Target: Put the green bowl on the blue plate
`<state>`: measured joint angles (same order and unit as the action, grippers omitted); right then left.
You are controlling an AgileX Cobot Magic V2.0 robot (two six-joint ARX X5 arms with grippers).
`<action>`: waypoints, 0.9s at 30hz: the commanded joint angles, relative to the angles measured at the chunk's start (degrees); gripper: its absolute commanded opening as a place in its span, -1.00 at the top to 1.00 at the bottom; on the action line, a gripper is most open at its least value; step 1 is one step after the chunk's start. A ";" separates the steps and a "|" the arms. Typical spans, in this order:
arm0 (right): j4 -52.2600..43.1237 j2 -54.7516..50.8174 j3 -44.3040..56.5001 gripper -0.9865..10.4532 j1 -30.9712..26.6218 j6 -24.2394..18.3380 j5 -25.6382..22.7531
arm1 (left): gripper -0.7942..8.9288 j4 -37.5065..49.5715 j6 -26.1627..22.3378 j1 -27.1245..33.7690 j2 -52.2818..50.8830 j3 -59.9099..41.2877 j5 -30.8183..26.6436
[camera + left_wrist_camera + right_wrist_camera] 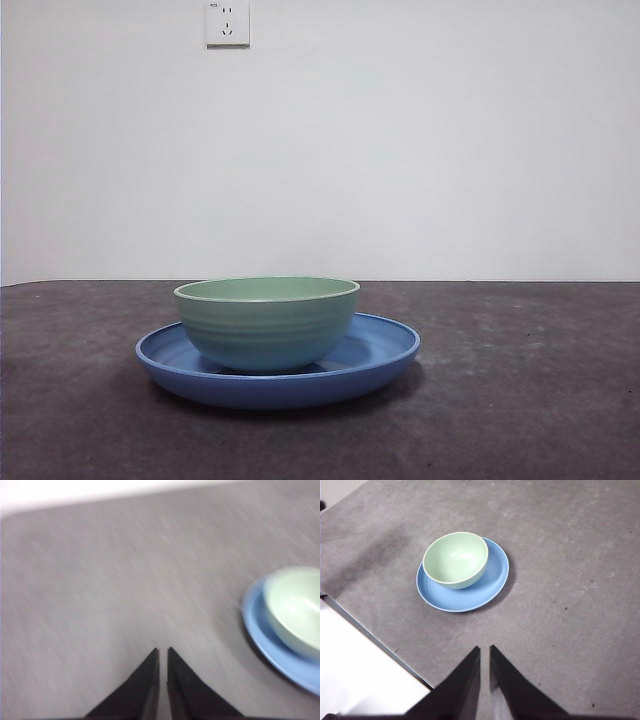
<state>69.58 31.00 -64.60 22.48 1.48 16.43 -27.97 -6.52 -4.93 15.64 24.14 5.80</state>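
Pale mint-green ridged bowl (267, 322) sits upright on glossy blue plate (385, 352), off-centre. Left gripper (163, 652) and right gripper (484, 650): jaws together, empty, well clear. Task looks done.

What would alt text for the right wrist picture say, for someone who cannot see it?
A pale green bowl sits upright and empty on a wider blue plate, off-centre toward one rim, on a grey table. The right gripper, its two black jaws nearly together and holding nothing, hangs above the table well away from the dishes.
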 commanded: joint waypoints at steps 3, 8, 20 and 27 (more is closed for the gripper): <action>-0.72 0.33 -0.85 0.78 0.31 -0.44 0.04 | 0.79 18.45 1.70 3.96 -5.53 -13.55 -0.57; -0.72 0.33 -0.85 0.78 0.31 -0.44 0.04 | 0.79 20.41 7.85 5.53 -9.35 -21.81 -1.16; -0.72 0.31 -0.87 0.78 0.31 -0.44 0.04 | 0.79 17.11 7.61 5.86 -14.58 -23.47 -1.97; -0.72 0.31 -0.87 0.78 0.31 -0.44 0.04 | 0.78 17.11 7.41 5.84 -15.47 -23.47 -1.97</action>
<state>69.58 31.00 -64.60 22.48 1.48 16.43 -10.17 0.82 0.75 0.25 1.85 4.14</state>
